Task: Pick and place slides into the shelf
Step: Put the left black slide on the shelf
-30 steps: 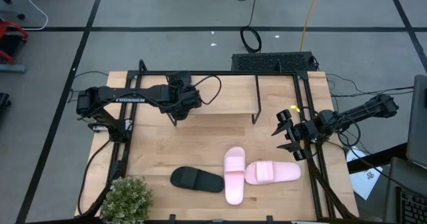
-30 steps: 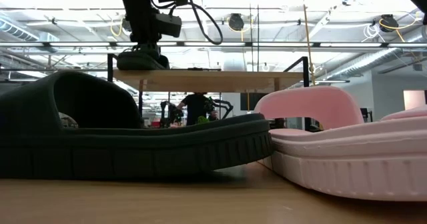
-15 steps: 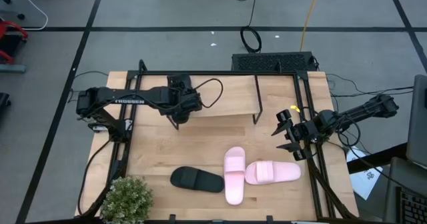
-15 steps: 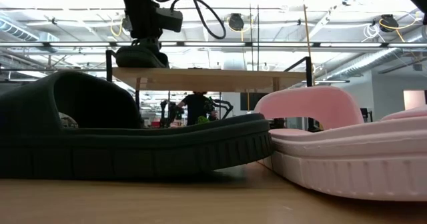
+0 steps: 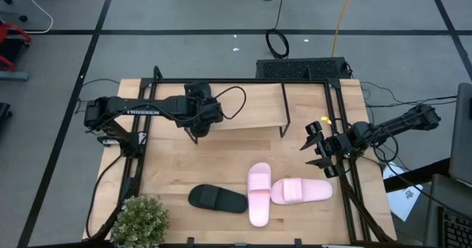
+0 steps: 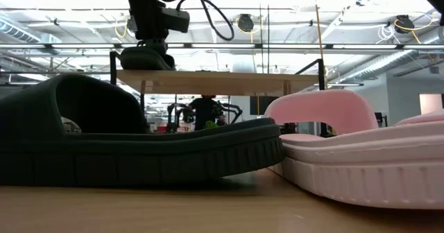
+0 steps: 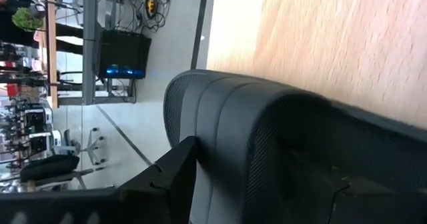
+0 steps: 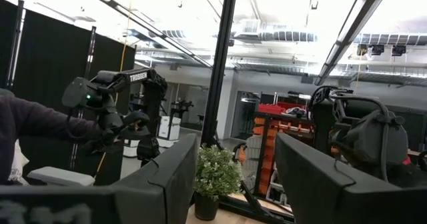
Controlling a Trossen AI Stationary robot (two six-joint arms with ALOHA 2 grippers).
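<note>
The shelf [image 5: 251, 109] stands at the far middle of the table. On the left end of its wooden top [image 6: 229, 82] sits a black slide [image 6: 147, 58], with my left gripper [image 5: 198, 122] on it from above. On the table in front lie another black slide [image 5: 217, 198] and two pink slides [image 5: 259, 194] [image 5: 301, 191], flat on their soles. The upright pink one's side touches the other's toe end. My right gripper [image 5: 316, 148] hangs open at the table's right edge, clear of everything. My left gripper has the black slide between its two fingers, one finger [image 7: 170, 174] against the slide's rounded outer side [image 7: 213, 151]. The slide's own dark body hides where the other finger sits. The fingers slant down from above. The slide's sole is on the shelf's top.
A potted plant [image 5: 140, 218] stands at the table's near left corner. A black frame [image 5: 140, 130] runs around the table, with posts at its corners. Bare wood lies between the shelf and the slides on the table.
</note>
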